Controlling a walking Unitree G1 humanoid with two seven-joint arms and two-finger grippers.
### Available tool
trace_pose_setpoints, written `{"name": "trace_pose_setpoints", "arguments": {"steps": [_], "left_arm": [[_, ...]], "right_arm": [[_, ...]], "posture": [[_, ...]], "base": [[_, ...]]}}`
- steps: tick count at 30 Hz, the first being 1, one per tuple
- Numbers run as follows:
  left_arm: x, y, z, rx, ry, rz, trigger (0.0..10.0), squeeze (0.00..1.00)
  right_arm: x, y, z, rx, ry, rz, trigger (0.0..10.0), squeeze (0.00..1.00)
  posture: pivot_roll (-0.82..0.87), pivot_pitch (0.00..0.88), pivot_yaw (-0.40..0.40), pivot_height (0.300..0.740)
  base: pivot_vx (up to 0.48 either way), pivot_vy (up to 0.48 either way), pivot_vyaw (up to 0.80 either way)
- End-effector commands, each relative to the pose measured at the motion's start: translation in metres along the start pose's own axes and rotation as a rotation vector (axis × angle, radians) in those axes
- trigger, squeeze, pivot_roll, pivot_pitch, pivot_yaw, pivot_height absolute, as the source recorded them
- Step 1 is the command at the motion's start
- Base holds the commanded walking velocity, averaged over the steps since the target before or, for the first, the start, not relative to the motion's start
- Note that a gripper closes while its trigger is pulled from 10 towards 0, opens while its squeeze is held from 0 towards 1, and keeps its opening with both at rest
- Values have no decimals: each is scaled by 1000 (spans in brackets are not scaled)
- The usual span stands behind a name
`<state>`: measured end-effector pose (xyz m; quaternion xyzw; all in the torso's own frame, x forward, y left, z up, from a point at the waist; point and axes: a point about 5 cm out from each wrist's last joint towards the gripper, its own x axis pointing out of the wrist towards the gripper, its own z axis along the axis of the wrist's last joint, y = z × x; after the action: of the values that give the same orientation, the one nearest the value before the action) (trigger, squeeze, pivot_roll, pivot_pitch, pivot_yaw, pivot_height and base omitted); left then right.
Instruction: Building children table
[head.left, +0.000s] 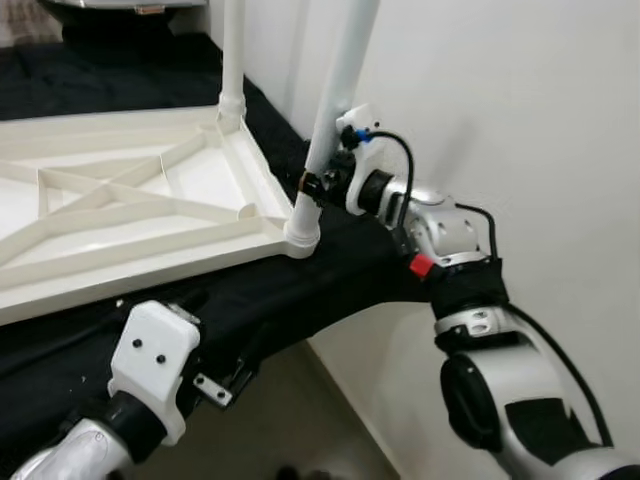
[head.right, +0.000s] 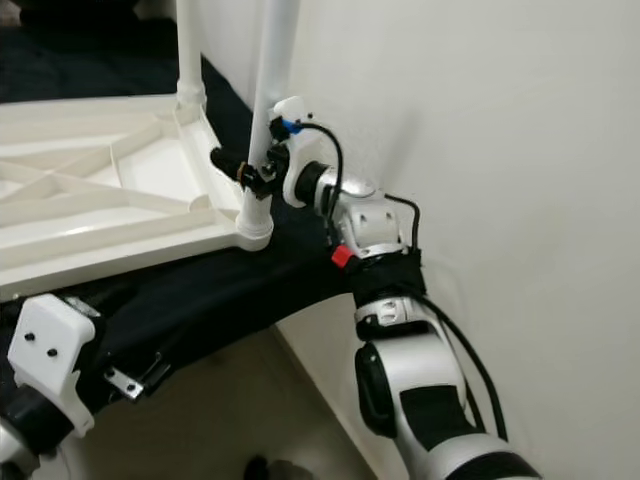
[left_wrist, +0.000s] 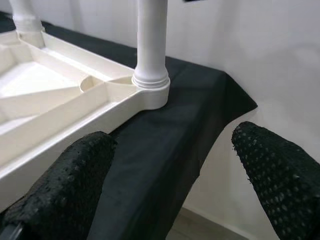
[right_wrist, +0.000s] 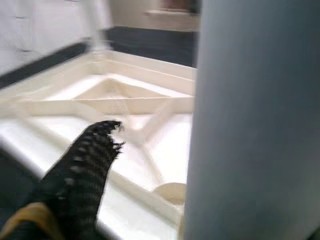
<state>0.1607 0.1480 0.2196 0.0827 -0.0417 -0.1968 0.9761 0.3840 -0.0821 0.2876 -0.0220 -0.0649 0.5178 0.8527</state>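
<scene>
— Right pincer is open at the near table leg, low down, just above the corner socket. You see it?

— Yes. In your right wrist view one black finger shows beside the leg, which looms large and blurred. Where's the tabletop?

— Your upside-down tabletop, cream plastic with ribs showing, lies on a surface draped in black cloth, hard by the white wall. That leg stands in the corner nearest you, leaning a little off upright.

— And the other leg?

— A second leg stands in the far corner on the same wall-side edge, looking straight up.

— Your left pincer?

— Left pincer is released, fingers spread wide, holding nothing. Through your left wrist view the two textured black pads frame the cloth edge, with the socketed corner and its leg just beyond. From the head camera, the white wrist housing sits low at the near side, below the tabletop's edge, apart from it.

— Anything touching it?

— You can't tell whether that arm brushes the cloth.
</scene>
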Motion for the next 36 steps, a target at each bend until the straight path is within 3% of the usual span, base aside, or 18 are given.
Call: {"name": "trace_pose_setpoints", "arguments": {"steps": [1, 4, 5, 8, 9, 10, 18, 20, 31, 36], "left_arm": [[-3, -5, -4, -32, 12, 0, 10000, 0], [-4, -6, -5, -38, 14, 3, 10000, 0], [-7, -6, -8, -37, 33, 15, 10000, 0], [-8, -6, -10, -40, 39, 21, 10000, 0], [-10, -6, -11, -41, 43, 26, 10000, 0], [-12, -6, -12, -36, 54, 29, 10000, 0], [-19, -6, -18, -22, 94, 40, 10000, 0], [-21, -6, -19, -17, 97, 43, 10000, 0], [-23, -4, -17, -10, 84, 51, 10000, 0], [-19, -5, -14, -24, 57, 45, 10000, 0]], "right_arm": [[-11, 0, 3, 11, -18, 168, 10000, 1000], [-14, 0, 3, 12, -12, 199, 10000, 1000], [-20, 2, 3, 8, -8, 287, 10000, 1000], [-24, 2, 4, 23, -2, 340, 10000, 988], [-27, 2, 5, 19, 3, 397, 10000, 400], [-29, -3, 8, 4, 2, 393, 10000, 0], [-44, -21, 20, -48, -22, 337, 10000, 0], [-50, -25, 24, -18, -64, 335, 0, 0], [-61, -28, 29, -53, -56, 382, 0, 0], [-64, -27, 20, -81, -19, 382, 0, 0]], "posture": [[163, 260, -213, 740], [165, 263, -213, 740], [172, 271, -210, 740], [179, 272, -209, 740], [181, 271, -208, 740], [190, 281, -202, 740], [211, 293, -194, 740], [217, 305, -194, 740], [206, 310, -195, 740], [179, 288, -194, 740]], "base": [[0, 0, 0], [0, 0, 0], [0, 0, 0], [0, 0, 0], [0, 0, 0], [0, 0, 0], [0, 0, 0], [0, 0, 0], [0, 0, 0], [0, 0, 0]]}}
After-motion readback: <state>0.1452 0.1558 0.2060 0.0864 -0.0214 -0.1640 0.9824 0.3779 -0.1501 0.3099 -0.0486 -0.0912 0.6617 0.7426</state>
